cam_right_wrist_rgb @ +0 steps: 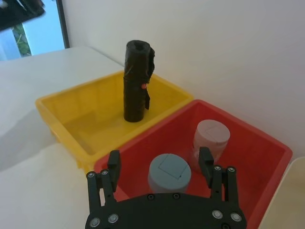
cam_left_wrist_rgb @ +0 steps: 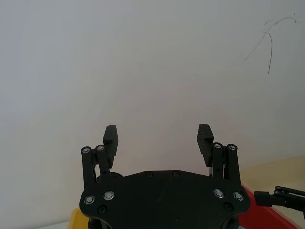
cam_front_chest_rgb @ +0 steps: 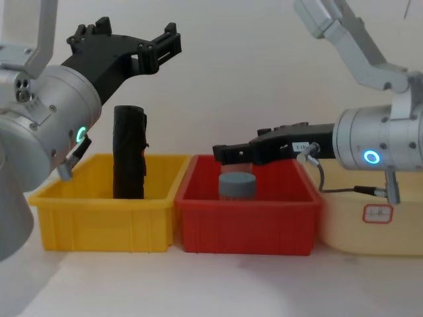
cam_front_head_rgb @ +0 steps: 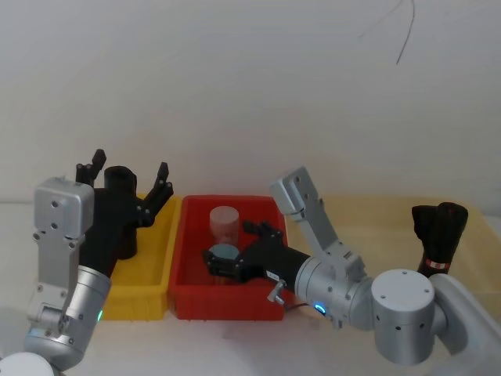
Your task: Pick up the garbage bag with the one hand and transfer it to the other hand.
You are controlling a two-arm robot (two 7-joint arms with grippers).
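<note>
The garbage bag (cam_front_head_rgb: 120, 215) (cam_right_wrist_rgb: 137, 81) (cam_front_chest_rgb: 129, 152) is a tall black roll standing upright in the yellow bin (cam_front_head_rgb: 149, 270) (cam_right_wrist_rgb: 62, 102) (cam_front_chest_rgb: 99, 218), with a small red mark on its side. My left gripper (cam_front_head_rgb: 129, 168) (cam_left_wrist_rgb: 158, 133) (cam_front_chest_rgb: 135, 36), on the green-ringed arm, hangs open in front of the roll and higher than its top, apart from it, its fingers towards the back wall. My right gripper (cam_front_head_rgb: 231, 247) (cam_right_wrist_rgb: 160, 162) (cam_front_chest_rgb: 228, 153), on the blue-ringed arm, is open over the red bin (cam_front_head_rgb: 188, 235) (cam_right_wrist_rgb: 267, 138) (cam_front_chest_rgb: 251, 224), above a grey-lidded jar (cam_right_wrist_rgb: 170, 171) (cam_front_chest_rgb: 236, 185).
A pale pink jar (cam_front_head_rgb: 225, 222) (cam_right_wrist_rgb: 211, 138) stands behind the grey one in the red bin. A second, rumpled black roll (cam_front_head_rgb: 438, 231) with a red-and-white band stands in the beige tray (cam_front_head_rgb: 368, 215) (cam_front_chest_rgb: 370, 228) at the right. A white wall lies close behind.
</note>
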